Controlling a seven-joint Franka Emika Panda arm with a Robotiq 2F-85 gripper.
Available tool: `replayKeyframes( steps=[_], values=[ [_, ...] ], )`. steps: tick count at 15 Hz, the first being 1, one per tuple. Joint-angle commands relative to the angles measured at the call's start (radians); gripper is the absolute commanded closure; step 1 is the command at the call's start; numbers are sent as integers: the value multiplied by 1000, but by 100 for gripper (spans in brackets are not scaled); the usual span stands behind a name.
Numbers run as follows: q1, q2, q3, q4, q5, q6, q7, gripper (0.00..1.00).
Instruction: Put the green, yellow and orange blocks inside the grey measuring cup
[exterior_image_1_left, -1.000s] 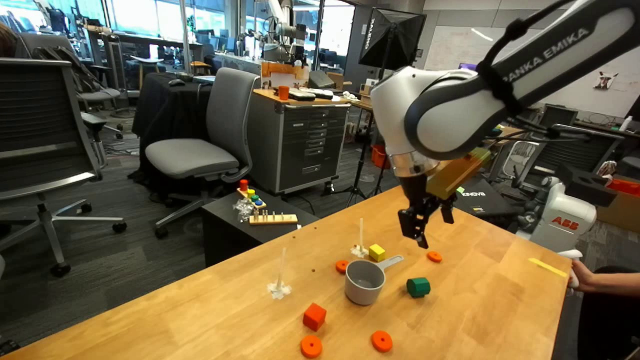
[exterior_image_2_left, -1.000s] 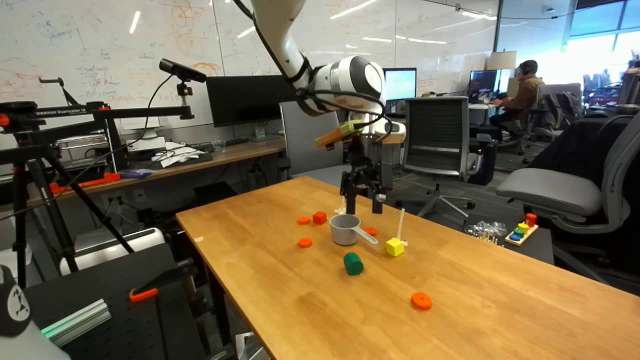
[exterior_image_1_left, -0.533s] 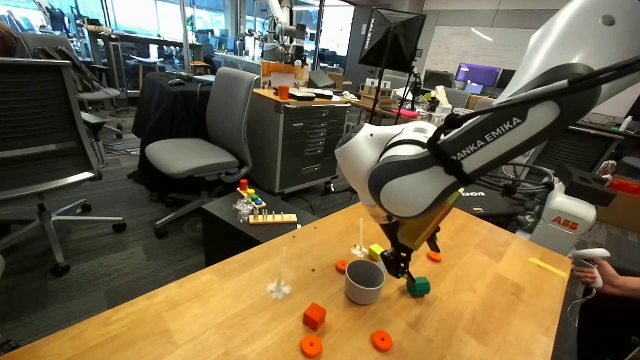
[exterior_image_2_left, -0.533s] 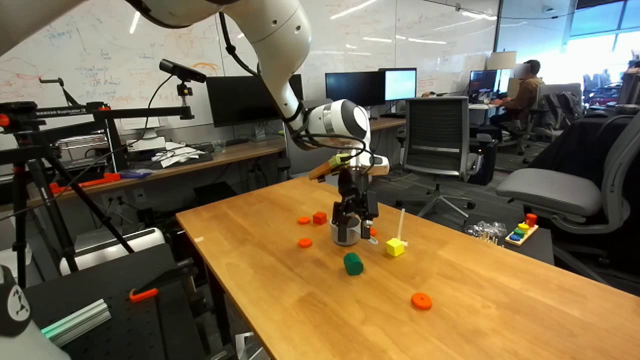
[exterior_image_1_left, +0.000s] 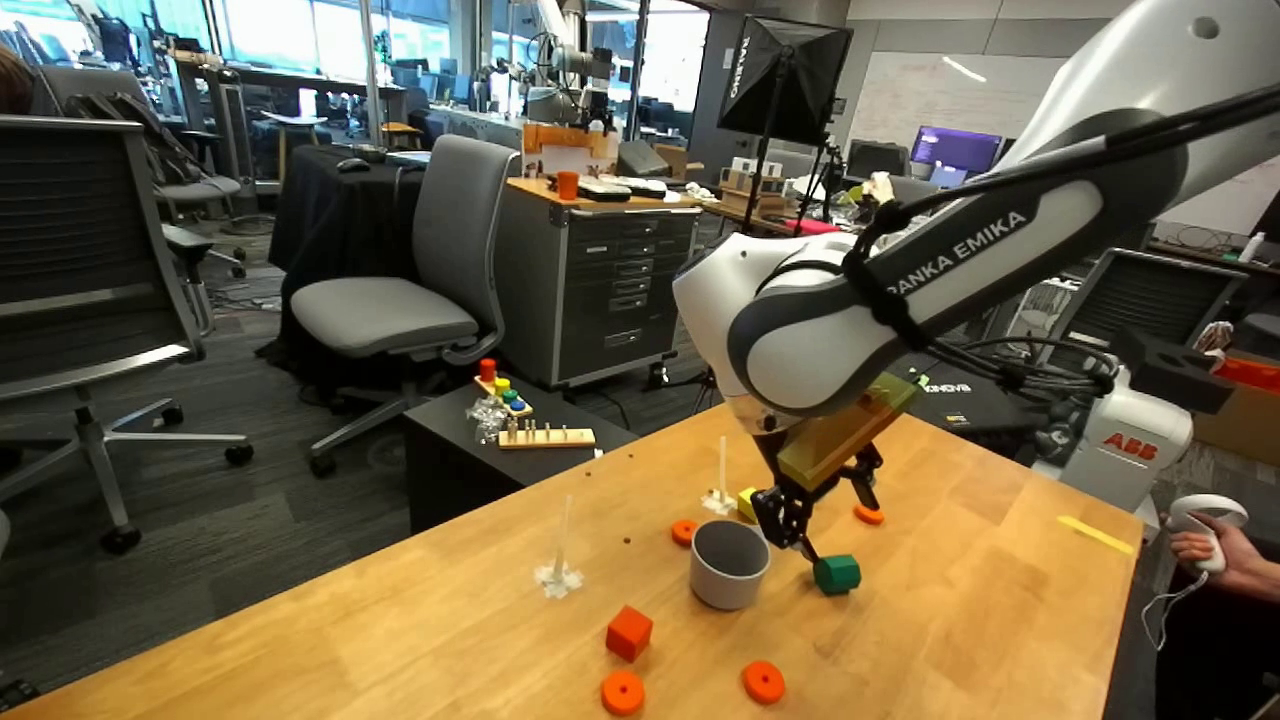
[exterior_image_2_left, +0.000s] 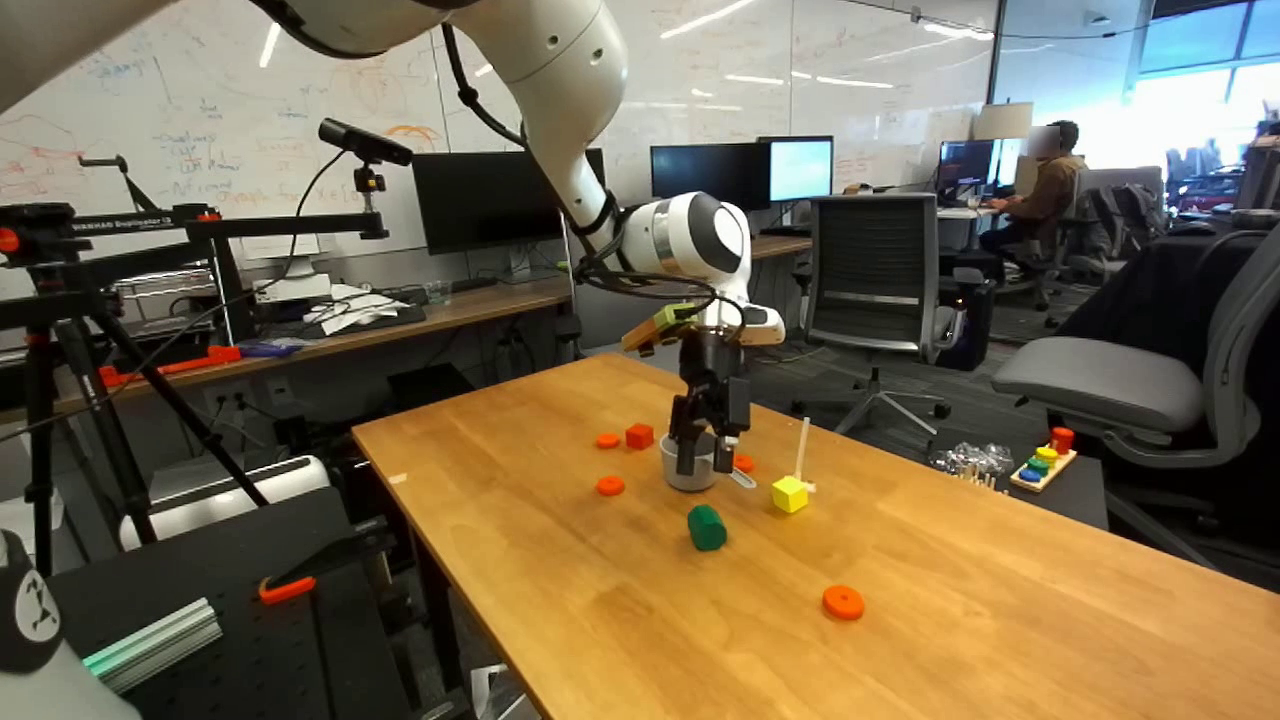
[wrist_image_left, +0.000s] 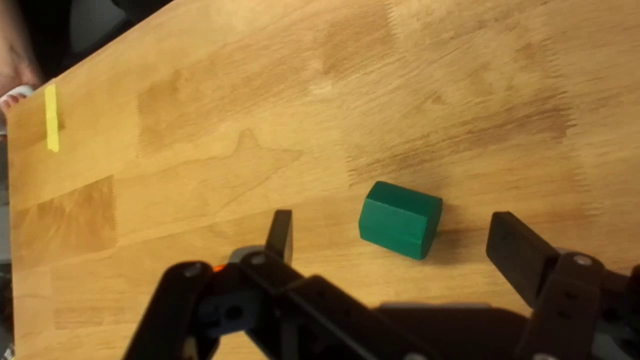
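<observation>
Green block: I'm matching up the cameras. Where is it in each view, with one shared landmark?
In an exterior view: the green block, low, right of the grey measuring cup.
In an exterior view: the green block, below centre, slightly right.
In the wrist view: the green block, below and right of centre.
Shared landmark: the open gripper, in all three views.

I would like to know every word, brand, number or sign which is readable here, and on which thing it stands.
"ANKA EMIKA": robot arm, beginning covered by black strap.
"ABB": white robot.
"KINOVA": black box.
"WANHAO Duplicator": black bar, end blurred.
Round emblem, no readable letters: grey device.
Too small or blurred: softbox lettering, whiteboard handwriting.
</observation>
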Motion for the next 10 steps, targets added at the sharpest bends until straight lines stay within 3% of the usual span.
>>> replayKeyframes(
  steps=[1,5,10],
  values=[
    [-48,-23,26,-8,90,13,-43,0],
    [-80,-28,35,-15,148,57,-111,0],
    [-162,-33,105,-20,261,119,-337,0]
  ],
)
